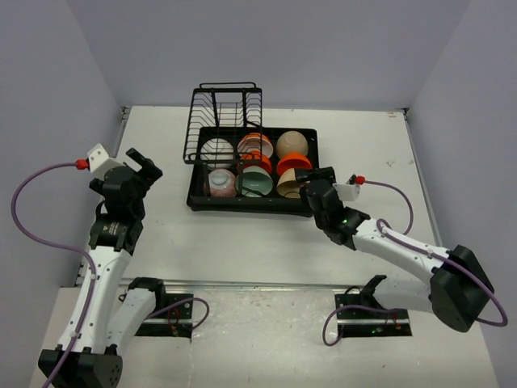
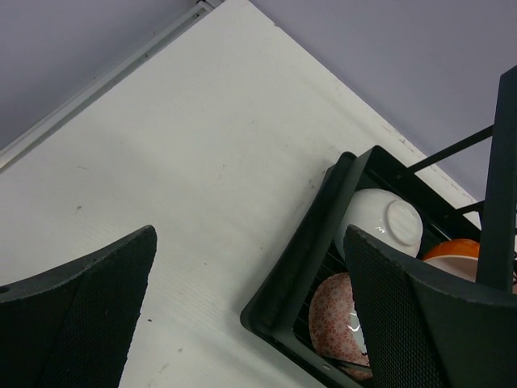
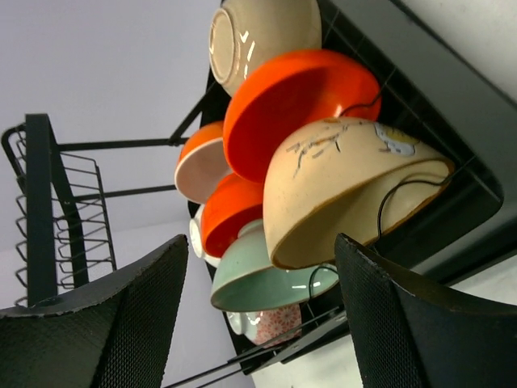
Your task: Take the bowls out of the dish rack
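The black dish rack (image 1: pixel 242 203) sits mid-table with its upright wire section (image 1: pixel 222 113) at the far left. It holds several bowls: white (image 1: pixel 217 149), pink-patterned (image 1: pixel 221 183), green (image 1: pixel 255 183), orange (image 1: pixel 294 163), beige (image 1: pixel 292 143). My right gripper (image 1: pixel 311 179) is open at the rack's front right corner. In the right wrist view (image 3: pixel 258 323) it faces a tilted beige bowl (image 3: pixel 347 186) and the green bowl (image 3: pixel 266 275), touching neither. My left gripper (image 1: pixel 144 162) is open and empty, left of the rack. Its wrist view (image 2: pixel 250 315) looks at the rack's corner (image 2: pixel 291 275).
Grey walls close in the table on three sides. In the left wrist view the white bowl (image 2: pixel 380 226) and the pink-patterned bowl (image 2: pixel 333 323) lie just inside the rack's wall. Bare white tabletop (image 1: pixel 242 242) lies in front of the rack.
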`<state>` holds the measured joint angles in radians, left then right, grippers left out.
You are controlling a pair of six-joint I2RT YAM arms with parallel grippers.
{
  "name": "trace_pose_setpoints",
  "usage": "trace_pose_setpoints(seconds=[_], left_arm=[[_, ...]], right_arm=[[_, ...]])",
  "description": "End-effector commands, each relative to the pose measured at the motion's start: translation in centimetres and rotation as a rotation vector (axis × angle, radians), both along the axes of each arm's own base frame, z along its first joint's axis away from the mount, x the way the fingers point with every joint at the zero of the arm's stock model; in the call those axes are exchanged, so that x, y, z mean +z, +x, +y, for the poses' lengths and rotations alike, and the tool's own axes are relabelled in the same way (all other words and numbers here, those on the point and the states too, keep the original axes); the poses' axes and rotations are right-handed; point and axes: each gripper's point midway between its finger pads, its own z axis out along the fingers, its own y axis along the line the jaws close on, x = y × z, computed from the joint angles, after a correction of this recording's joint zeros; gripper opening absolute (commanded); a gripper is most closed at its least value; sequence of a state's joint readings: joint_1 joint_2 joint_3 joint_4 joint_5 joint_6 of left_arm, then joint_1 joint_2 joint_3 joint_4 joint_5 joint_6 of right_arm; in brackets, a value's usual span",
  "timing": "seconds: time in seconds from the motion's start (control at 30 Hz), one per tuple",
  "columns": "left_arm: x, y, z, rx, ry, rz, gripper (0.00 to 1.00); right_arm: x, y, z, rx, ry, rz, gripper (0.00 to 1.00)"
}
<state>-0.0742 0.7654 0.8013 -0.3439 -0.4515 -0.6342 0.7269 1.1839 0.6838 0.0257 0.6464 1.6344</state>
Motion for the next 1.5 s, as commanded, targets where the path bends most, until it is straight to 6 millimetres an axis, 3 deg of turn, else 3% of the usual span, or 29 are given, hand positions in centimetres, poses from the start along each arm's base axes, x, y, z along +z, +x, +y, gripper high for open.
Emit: trace_pose_setpoints(seconds=[0.0, 0.17, 0.5, 0.8, 0.93, 1.03, 1.07, 1.17, 1.47], left_arm=[[1.1, -0.4, 0.8, 0.034, 0.030, -0.010, 0.97], [0.7, -0.4, 0.9, 0.034, 0.040, 0.005, 0.98], [0.4, -0.7, 1.4, 0.047, 0.072, 0.016, 0.99], [0.1, -0.8, 1.3, 0.042, 0.072, 0.016, 0.99], [0.3, -1.1, 1.5, 0.050, 0.079, 0.008, 1.00], [0.4, -1.1, 1.4, 0.047, 0.079, 0.004, 1.00], [0.4, -1.1, 1.4, 0.044, 0.078, 0.004, 1.00], [0.4, -1.1, 1.3, 0.041, 0.076, 0.003, 1.00], [-0.3, -0.8, 1.0, 0.021, 0.074, 0.009, 1.00]], right_arm=[[1.0, 0.7, 0.8, -0.061, 0.062, -0.049, 0.74], [-0.7, 1.6, 1.7, -0.077, 0.065, -0.035, 0.73], [-0.5, 3.4, 2.5, -0.112, 0.051, -0.052, 0.62], [-0.8, 4.5, 2.3, -0.163, -0.008, -0.040, 0.43], [-1.5, 4.3, 2.1, -0.172, -0.008, -0.025, 0.26], [-2.1, 4.2, 1.9, -0.179, -0.019, -0.012, 0.23], [-2.3, 4.2, 1.9, -0.177, -0.024, -0.008, 0.13], [-2.7, 4.2, 2.3, -0.155, -0.035, -0.001, 0.00], [-3.9, 4.1, 3.9, -0.009, -0.111, -0.074, 0.00]])
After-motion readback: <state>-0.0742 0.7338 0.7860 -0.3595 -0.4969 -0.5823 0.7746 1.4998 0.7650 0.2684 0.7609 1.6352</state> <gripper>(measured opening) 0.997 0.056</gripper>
